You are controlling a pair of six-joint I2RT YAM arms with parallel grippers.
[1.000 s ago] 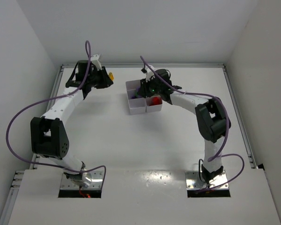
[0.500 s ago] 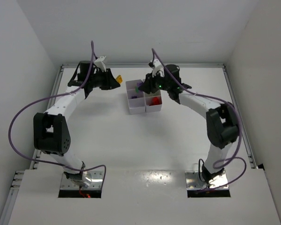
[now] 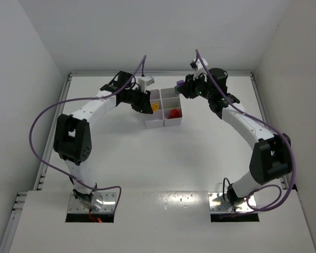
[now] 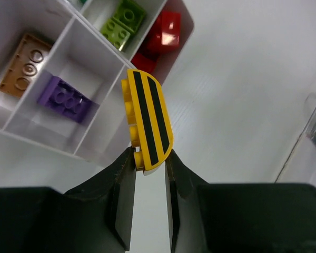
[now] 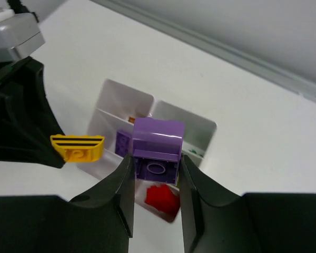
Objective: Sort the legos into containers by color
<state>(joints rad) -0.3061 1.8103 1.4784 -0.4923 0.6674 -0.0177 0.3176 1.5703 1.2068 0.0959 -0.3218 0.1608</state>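
Though half-masked from above: tray (image 3: pixel 154 124) on tabletop (image 3: pixel 163 158) | left pincer (image 4: pixel 149 158) pinching yellow black-striped brick (image 4: pixel 147 118) by tray edge | right pincer (image 5: pixel 157 164) pinching purple brick (image 5: pixel 157 143) above tray | inside: red brick (image 4: pixel 166 31), green brick (image 4: pixel 124 21)

This looks like a robotics lab, in a closed test cell. A bare white counter (image 3: pixel 147 158) is boxed in by plain white walls (image 3: pixel 31 42) on three sides, with a metal rail (image 3: pixel 239 73) running along its edges. Two jointed machines, the left arm (image 3: pixel 89 110) and the right arm (image 3: pixel 247 126), are bolted to metal plates (image 3: pixel 108 203) set into cut-outs at the near edge. Loose purple cables (image 3: pixel 32 142) loop in the open from base to wrist. The props on the counter are a small white tray (image 3: pixel 154 122) and a few toy bricks (image 3: pixel 173 113). The light is even and flat.
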